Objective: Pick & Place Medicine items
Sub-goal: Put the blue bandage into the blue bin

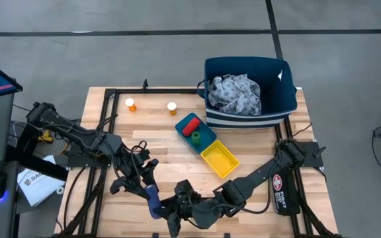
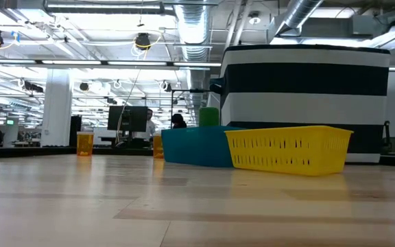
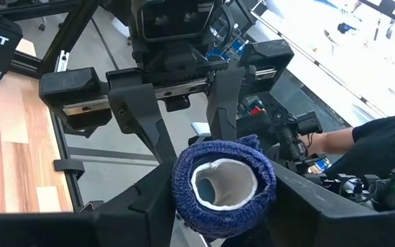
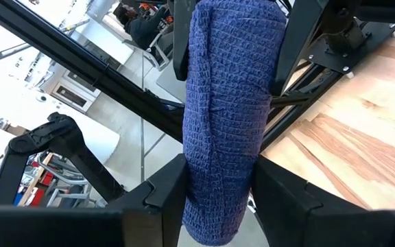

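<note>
Placed: red bandage roll, green bandage roll in blue tray. Outstanding: two orange pill bottles. Both grippers, left gripper and right gripper, clamp blue knitted bandage roll.

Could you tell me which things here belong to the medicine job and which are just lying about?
Job: two orange pill bottles, red roll, green roll, blue roll clamped by left gripper and right gripper at front edge.
Idle: patterned cloth, blue bin.
</note>
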Available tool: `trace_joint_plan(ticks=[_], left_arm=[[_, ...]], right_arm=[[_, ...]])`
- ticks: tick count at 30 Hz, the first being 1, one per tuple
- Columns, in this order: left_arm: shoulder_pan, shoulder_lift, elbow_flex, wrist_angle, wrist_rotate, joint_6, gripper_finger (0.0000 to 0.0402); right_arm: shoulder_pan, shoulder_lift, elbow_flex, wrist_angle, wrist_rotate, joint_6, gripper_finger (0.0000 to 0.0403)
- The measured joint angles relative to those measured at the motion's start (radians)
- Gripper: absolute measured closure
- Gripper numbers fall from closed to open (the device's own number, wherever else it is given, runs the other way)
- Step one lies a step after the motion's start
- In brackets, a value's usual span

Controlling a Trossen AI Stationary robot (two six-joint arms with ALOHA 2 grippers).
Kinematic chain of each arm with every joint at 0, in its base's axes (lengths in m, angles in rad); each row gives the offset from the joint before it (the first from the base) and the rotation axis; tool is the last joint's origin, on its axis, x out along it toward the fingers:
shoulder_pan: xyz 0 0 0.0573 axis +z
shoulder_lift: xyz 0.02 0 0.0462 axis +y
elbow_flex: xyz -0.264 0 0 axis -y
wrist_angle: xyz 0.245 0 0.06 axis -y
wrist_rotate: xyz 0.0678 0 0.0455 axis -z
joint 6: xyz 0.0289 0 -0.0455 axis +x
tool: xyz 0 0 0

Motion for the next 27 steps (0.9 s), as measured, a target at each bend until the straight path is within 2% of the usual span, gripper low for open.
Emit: trace_joint_plan(ticks=[7,19,27], left_arm=[[0.000,0.000,0.000,0.002,0.003,0.001,0.0228],[0.000,-0.001,0.000,-0.017,0.058,0.006,0.0229],[-0.010,0.000,0.000,-0.084,0.100,0.040,0.0229]], right_arm=[[0.001,0.000,0.000,0.011,0.000,0.000,0.0248],[0.020,0.000,-0.001,0.070,0.004,0.000,0.0192],[0.069,0.000,-0.001,0.085,0.027,0.043,0.0192]])
